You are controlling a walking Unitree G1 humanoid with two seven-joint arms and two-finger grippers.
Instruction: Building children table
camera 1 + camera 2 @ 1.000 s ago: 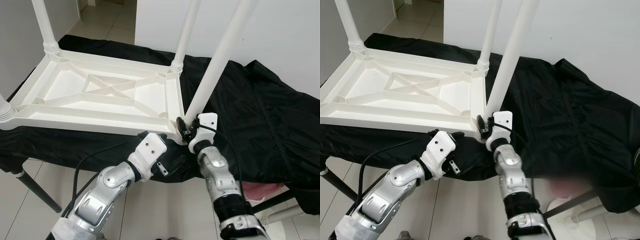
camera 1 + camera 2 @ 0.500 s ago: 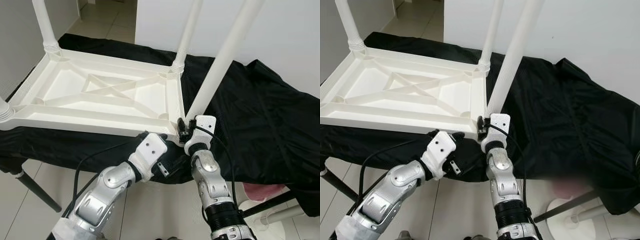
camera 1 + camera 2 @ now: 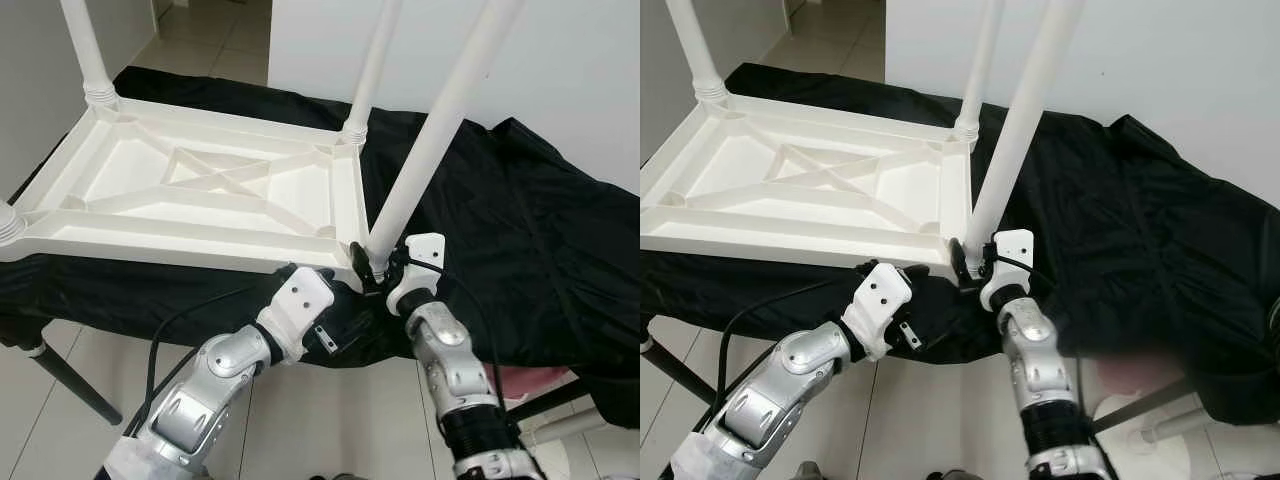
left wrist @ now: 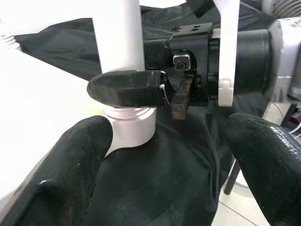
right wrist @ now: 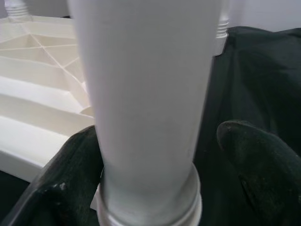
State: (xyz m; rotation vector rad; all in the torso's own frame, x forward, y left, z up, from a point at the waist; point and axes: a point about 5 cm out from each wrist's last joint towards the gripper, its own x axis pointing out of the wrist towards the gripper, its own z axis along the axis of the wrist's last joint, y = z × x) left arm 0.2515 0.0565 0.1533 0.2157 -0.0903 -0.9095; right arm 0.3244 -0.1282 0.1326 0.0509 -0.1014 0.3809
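Spread apart just below the near corner of the upturned white tabletop (image 3: 210,190) are the left gripper's (image 3: 345,305) fingers, while the right gripper (image 3: 372,268) is open around the base of the tilted white leg (image 3: 435,130), beyond which black cloth (image 3: 520,230) is draped.

The white table top (image 3: 210,195) lies upside down on the desk (image 3: 540,250), which is covered in black cloth. It takes up the left half. Three legs stand up from its corners: far left (image 3: 88,55), far right (image 3: 372,70) and near left (image 3: 8,222). At the near right corner a fourth leg (image 3: 440,120) leans to the right, so the way over that corner is blocked. The right gripper (image 3: 375,270) crowds that leg's foot, and the left gripper (image 3: 345,305) sits just below the corner. The middle of the table top is open between its ribs. The right half of the desk has only bare cloth.
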